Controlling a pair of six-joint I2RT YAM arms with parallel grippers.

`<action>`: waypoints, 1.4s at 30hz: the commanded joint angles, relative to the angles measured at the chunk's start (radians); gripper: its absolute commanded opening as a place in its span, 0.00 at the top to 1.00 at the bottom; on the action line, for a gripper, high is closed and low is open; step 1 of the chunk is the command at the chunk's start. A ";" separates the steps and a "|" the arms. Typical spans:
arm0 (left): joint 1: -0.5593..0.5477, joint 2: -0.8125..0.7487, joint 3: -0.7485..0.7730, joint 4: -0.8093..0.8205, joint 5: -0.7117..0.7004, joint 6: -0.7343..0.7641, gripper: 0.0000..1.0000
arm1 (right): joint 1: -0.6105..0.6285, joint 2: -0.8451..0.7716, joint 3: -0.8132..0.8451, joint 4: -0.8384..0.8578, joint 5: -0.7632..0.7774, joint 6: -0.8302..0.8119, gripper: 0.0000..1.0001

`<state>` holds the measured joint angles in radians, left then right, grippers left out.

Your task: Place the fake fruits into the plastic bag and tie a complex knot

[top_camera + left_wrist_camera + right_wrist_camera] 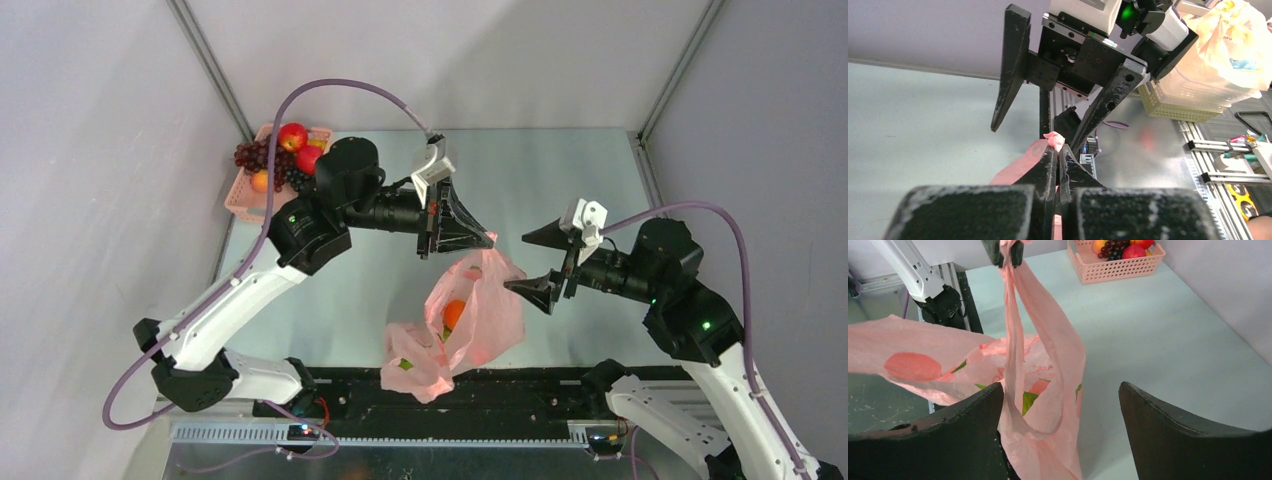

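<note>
The bag hangs from the left hand near the worktop's front edge, one handle point(1015, 315) drawn up taut. The basket point(245, 195) in the far left corner holds apples point(293, 135) and grapes point(262, 155), not yet bagged. The left hand point(1058, 150) is pressed together, pinching the handle's tip. The right hand point(535, 262) is spread and holds nothing. An orange point(453, 313) sits inside the bag. The likely risk is that the thin film slips from that single pinch, so the bag collapses and the orange rolls out.
</note>
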<state>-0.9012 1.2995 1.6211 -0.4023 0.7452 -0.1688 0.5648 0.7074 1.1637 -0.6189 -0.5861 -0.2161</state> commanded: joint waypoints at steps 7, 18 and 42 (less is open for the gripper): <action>-0.005 0.028 0.078 -0.044 0.102 0.027 1.00 | -0.002 0.096 -0.004 0.168 -0.054 -0.071 0.11; -0.005 0.062 0.137 -0.107 0.141 0.058 1.00 | 0.036 0.173 -0.004 0.268 -0.186 -0.062 0.14; 0.003 -0.110 -0.101 -0.120 0.007 0.165 0.01 | 0.009 0.111 -0.005 0.199 -0.245 0.037 1.00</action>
<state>-0.9012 1.2930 1.6150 -0.5159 0.8169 -0.0738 0.5938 0.8661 1.1549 -0.4141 -0.8528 -0.2096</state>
